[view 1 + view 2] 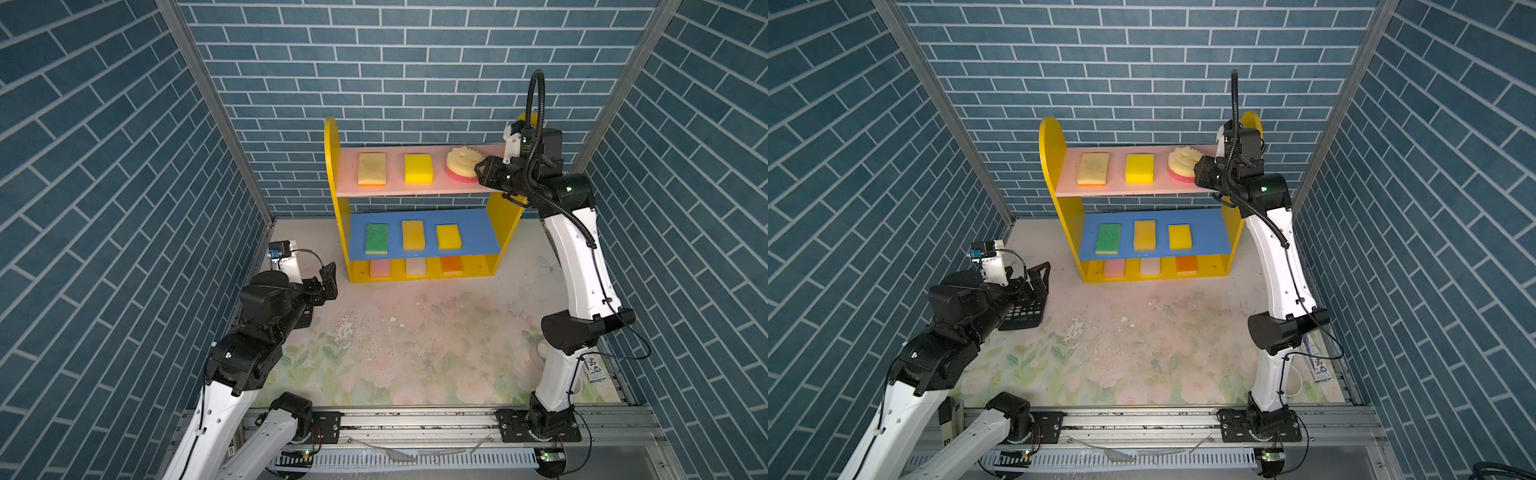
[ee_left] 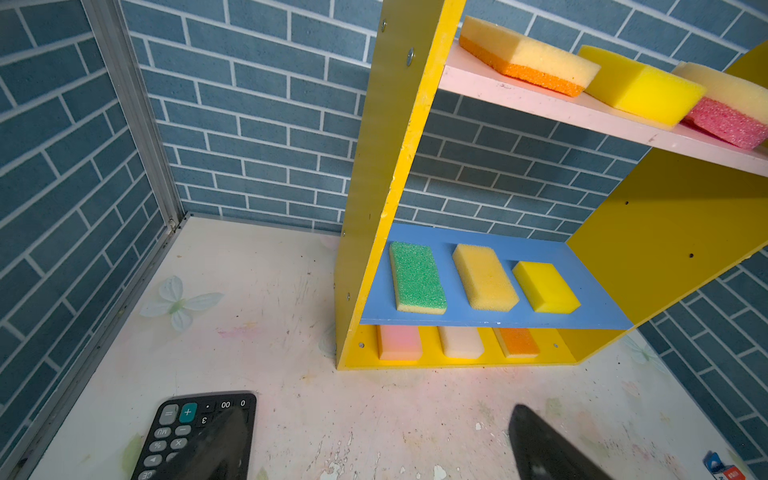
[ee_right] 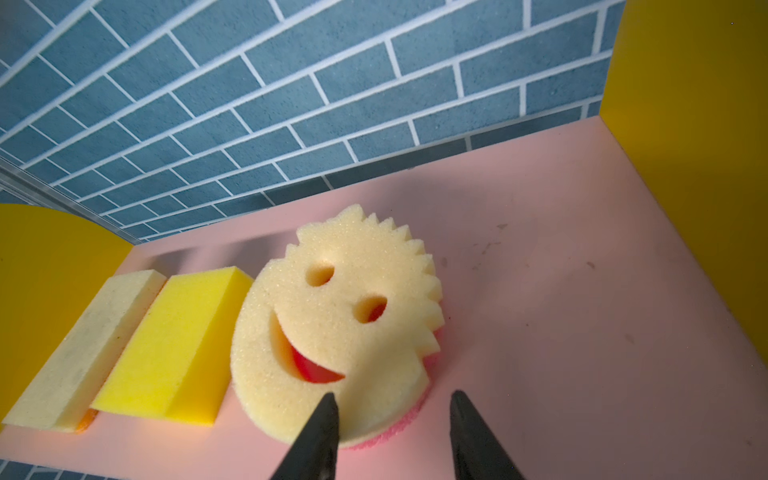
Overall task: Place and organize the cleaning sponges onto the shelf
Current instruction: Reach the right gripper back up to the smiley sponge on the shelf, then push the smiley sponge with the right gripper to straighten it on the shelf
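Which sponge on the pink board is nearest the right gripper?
The round smiley-face sponge, at the pink board's right end in both top views. The open right gripper is right at it; the tan sponge and the yellow sponge lie farther left.

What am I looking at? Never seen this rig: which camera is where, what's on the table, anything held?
Two white-and-black robot arms, each ending in a two-finger gripper, stand at a flower-printed table inside blue brick-patterned walls. Both top views come from one overhead camera pair; the other two pictures come from a camera on each wrist. At the back stands a three-level wooden shelf with yellow side panels. Nine foam sponges lie on it, three per level; the round pale-yellow smiley-face sponge is on the pink top board. The right gripper is open at the smiley's edge, fingers apart, holding nothing. The left gripper is open and empty, by a black calculator lying on the table.
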